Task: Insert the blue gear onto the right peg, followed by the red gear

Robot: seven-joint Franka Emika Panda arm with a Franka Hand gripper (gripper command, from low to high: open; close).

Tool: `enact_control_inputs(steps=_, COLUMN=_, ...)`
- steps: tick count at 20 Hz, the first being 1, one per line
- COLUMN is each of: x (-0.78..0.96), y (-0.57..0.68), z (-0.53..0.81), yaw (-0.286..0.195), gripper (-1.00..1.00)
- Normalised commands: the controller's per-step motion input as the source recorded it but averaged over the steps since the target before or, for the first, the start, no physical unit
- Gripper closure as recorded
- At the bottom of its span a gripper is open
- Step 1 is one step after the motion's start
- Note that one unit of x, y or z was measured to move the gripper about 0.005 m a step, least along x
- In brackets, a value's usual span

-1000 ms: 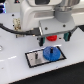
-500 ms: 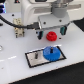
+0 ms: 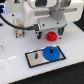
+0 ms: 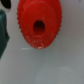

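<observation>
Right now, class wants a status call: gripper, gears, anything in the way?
Gripper over the red gear, fingers open on either side of it. Blue gear lies on the grey plate, right side in the exterior view. Nothing seen blocking the red gear.

The exterior view looks down at a slant from above and in front of the white table [image 3: 10, 60], near enough that the arm's white body fills the upper middle of the picture and hides the table's far edge. It takes in the grey, black-edged plate [image 3: 33, 58] near the table's near edge and the red gear [image 3: 50, 35] beyond it. The wrist view looks straight down from very close, so the red gear [image 4: 39, 23] fills most of its picture, blurred, with bare white table around it and a green gripper finger at the left edge. The two views share the red gear and the patch of table under it.
</observation>
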Motion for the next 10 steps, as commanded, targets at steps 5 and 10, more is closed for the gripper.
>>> enact_control_inputs(steps=5, x=-0.1, y=0.16, z=-0.16, yaw=0.0, gripper=1.0)
enact_control_inputs(steps=10, x=-0.06, y=0.13, z=-0.06, yaw=0.0, gripper=1.0)
